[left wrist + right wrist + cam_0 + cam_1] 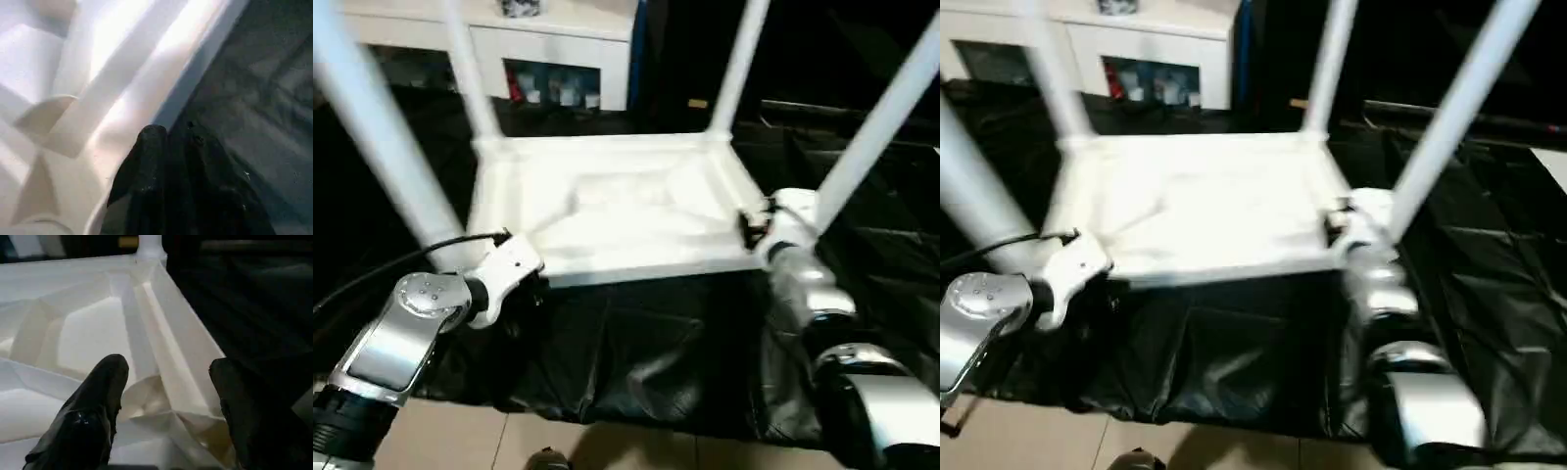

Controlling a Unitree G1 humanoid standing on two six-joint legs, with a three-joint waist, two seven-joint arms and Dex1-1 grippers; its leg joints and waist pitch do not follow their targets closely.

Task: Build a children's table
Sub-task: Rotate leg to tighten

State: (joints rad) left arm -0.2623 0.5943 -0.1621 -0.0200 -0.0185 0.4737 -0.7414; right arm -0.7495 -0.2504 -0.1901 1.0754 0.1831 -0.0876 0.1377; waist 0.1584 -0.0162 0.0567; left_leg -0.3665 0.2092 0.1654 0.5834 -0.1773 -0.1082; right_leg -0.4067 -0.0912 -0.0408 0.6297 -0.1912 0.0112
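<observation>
left eye view first: nearest the camera are the two silver forearms, and pale floor (460,431) shows at the bottom edge below the black drape. the left arm reaches to the near left corner of the children's table (626,211), its white wrist housing sitting right at that corner; the right arm reaches to the near right corner, beside the leg rising there.

the table lies upside down on the black-draped bench (636,352), ribbed underside facing up, with its near edge just behind the bare black cloth. four white legs (876,122) stand up from its corner sockets, the two near ones leaning outward in the picture and the two far ones behind.

in the left wrist view the left gripper (168,142) has its black fingers drawn nearly together, lying over the table's rim where white plastic meets black cloth; i cannot tell whether they pinch the rim. in the right wrist view the right gripper (168,369) has its fingers well apart, one over the ribbed underside, the other outside the rim, straddling the table's right side rim without visibly clamping it.

beyond the table stands a white shelf unit (558,59) with small items in an open compartment.
</observation>
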